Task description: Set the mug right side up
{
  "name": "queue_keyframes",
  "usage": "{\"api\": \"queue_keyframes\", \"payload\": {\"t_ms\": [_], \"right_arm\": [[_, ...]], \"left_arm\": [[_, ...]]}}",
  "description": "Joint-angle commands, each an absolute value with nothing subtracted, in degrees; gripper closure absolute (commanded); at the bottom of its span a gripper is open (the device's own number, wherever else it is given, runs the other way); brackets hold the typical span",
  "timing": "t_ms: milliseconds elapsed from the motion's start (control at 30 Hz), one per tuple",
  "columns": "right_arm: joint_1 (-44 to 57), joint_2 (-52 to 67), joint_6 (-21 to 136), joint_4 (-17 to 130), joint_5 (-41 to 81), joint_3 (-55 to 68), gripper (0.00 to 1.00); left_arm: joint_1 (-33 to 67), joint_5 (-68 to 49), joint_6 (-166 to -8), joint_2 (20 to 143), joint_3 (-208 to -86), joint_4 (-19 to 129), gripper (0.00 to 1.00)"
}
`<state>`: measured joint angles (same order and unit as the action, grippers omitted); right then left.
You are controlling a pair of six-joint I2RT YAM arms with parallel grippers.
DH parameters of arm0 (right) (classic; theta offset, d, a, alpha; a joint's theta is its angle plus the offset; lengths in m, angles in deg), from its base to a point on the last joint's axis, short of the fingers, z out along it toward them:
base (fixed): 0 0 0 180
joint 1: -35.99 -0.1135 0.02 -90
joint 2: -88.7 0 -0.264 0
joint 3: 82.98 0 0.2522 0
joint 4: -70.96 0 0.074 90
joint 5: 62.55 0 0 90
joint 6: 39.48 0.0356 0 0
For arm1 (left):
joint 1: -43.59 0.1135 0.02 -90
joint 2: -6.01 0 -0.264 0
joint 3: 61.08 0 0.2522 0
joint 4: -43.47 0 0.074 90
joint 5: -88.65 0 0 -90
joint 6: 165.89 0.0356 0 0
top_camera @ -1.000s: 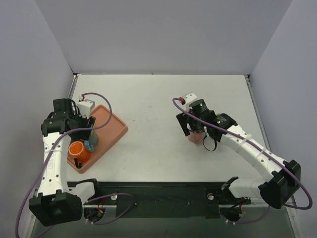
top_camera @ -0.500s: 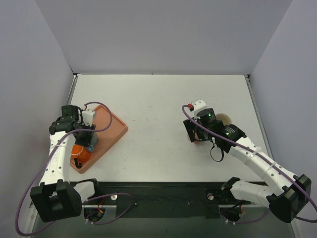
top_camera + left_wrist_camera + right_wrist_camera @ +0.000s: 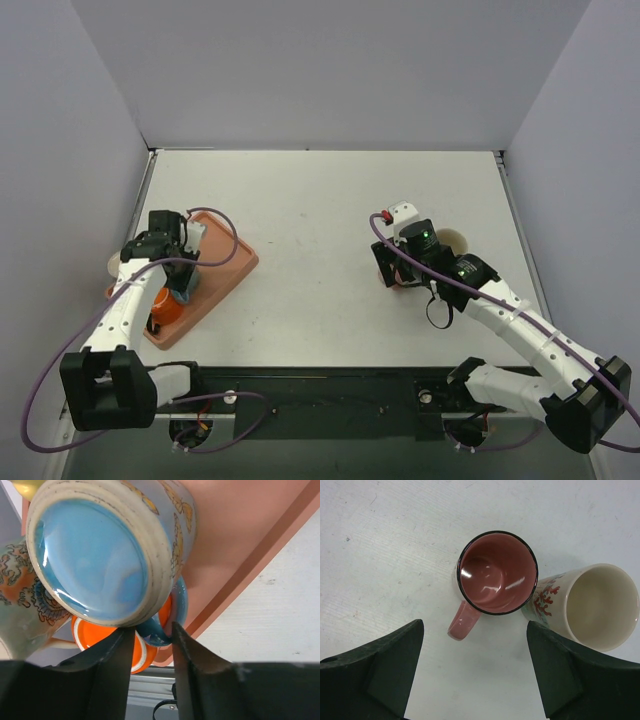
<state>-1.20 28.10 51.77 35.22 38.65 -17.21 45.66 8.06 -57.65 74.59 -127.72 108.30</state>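
A blue mug (image 3: 95,555) with butterfly markings filled the view from the centre out to 10 o'clock, its glazed blue base turned toward the camera, lying over a salmon tray (image 3: 240,540) that ran up to 1 o'clock, with the white surface (image 3: 280,620) at 4 o'clock. At 6 o'clock the left claw (image 3: 151,633) set its dark fingers (image 3: 112,670) on either side of the mug's blue handle (image 3: 179,600), though contact could not be made out. An orange mug (image 3: 137,655) showed behind the handle, and a patterned mug (image 3: 25,605) stood at 9 o'clock.

Inverted mug (image 3: 95,555) on tray (image 3: 228,262), left; handled mug (image 3: 497,572) just beside cup (image 3: 600,605), right.
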Motion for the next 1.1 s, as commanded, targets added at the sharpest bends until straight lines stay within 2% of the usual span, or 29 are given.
{"api": "queue_keyframes", "payload": {"t_ms": [0, 67, 167, 333, 433, 500, 633, 733, 800, 867, 900, 933, 1067], "right_arm": [[-1.45, 29.46, 50.96, 36.28, 39.84, -17.89, 0.21], [-1.45, 29.29, 50.96, 36.19, 40.01, -17.71, 0.21], [-1.54, 28.85, 50.96, 36.11, 40.1, -17.71, 0.21], [-1.63, 28.32, 50.96, 36.1, 40.1, -17.53, 0.22], [-1.54, 28.23, 50.96, 36.11, 40.02, -17.62, 0.22], [-1.54, 28.32, 50.96, 36.19, 39.93, -17.8, 0.22], [-1.63, 28.14, 50.96, 36.28, 39.75, -17.71, 0.22], [-1.63, 27.88, 50.96, 36.46, 39.32, -17.8, 0.22], [-1.63, 27.71, 50.96, 36.37, 39.05, -17.8, 0.22], [-1.63, 27.53, 50.96, 36.46, 38.87, -17.8, 0.22], [-1.72, 27.44, 50.96, 36.28, 38.87, -17.71, 0.22], [-1.63, 27.44, 50.96, 36.37, 38.96, -17.8, 0.22], [-1.81, 27.97, 50.96, 36.37, 38.53, -17.89, 0.22]], "left_arm": [[44.12, 7.53, -56.91, 75.71, -126.96, 102.59, 0.66], [44.12, 6.12, -56.56, 75.27, -127.05, 103.11, 0.72], [41.4, 2.0, -55.24, 74.74, -126.7, 103.91, 0.71], [41.13, 3.04, -54.63, 77.63, -126.87, 100.48, 0.66], [41.22, 1.29, -53.92, 79.57, -126.78, 98.47, 0.49], [41.48, 0.67, -54.1, 80.63, -126.7, 97.93, 0.43], [42.01, 0.58, -54.45, 81.16, -125.9, 95.92, 0.41], [42.54, 0.76, -55.06, 81.07, -126.08, 94.24, 0.48], [42.63, 0.93, -55.41, 81.16, -125.82, 92.41, 0.58], [42.72, 1.46, -55.85, 81.51, -125.38, 90.38, 0.79], [42.8, 1.55, -56.29, 81.6, -125.38, 90.02, 0.84], [42.98, 1.55, -56.47, 81.95, -125.55, 89.67, 1.0], [43.33, -1.34, -59.28, 81.95, -129.15, 93.52, 1.0]]}}
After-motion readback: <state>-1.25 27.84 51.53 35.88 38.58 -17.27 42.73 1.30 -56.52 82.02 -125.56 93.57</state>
